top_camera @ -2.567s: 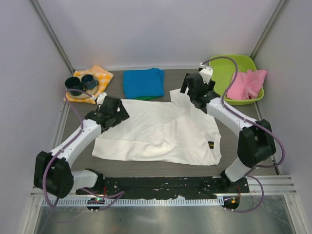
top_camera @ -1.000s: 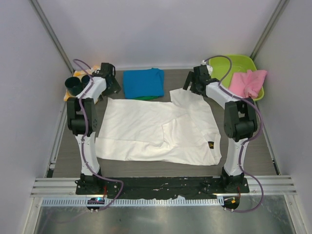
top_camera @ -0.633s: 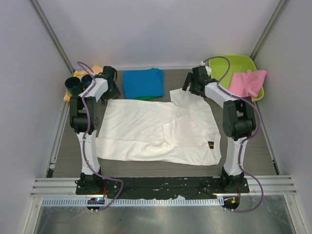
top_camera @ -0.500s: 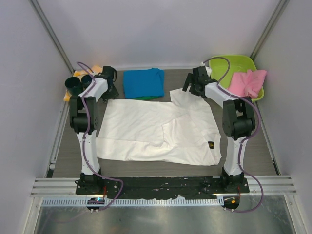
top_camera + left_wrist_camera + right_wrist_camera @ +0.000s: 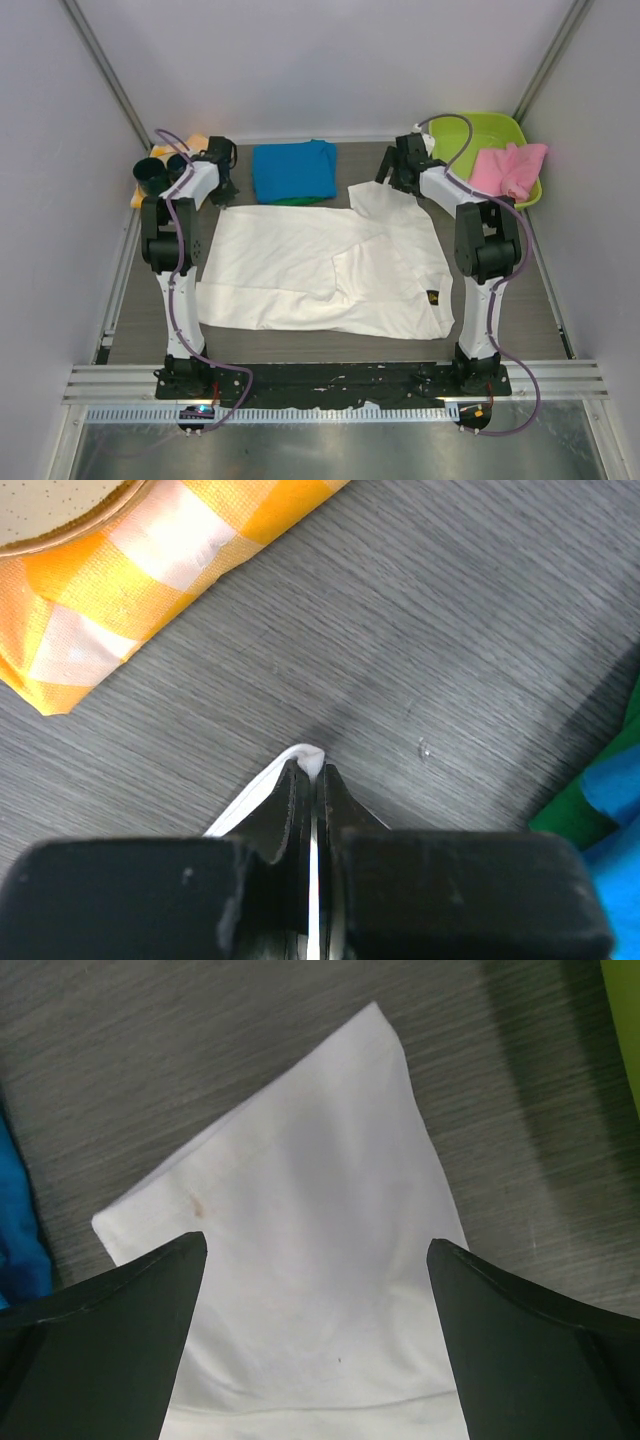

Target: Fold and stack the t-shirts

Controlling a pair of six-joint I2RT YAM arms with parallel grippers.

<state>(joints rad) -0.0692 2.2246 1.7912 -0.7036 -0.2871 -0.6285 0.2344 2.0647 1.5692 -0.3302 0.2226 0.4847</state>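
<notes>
Left fingers [image 5: 283, 815] are clenched on the far-left corner of the white t-shirt [image 5: 320, 270], spread on the counter [image 5: 450, 630], while my right fingers [image 5: 120, 1300] hang released over its far-right corner; I should pinch that corner fully, then lift both evenly to fold.

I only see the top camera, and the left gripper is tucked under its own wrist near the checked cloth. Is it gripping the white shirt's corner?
Observer: Yes, the left wrist camera shows the left gripper shut on a corner of the white t-shirt, pinched between its fingers.
Operator: And the right one?
Observer: The right wrist camera shows the right gripper open, fingers spread wide over the sleeve, not pinching it.
</notes>
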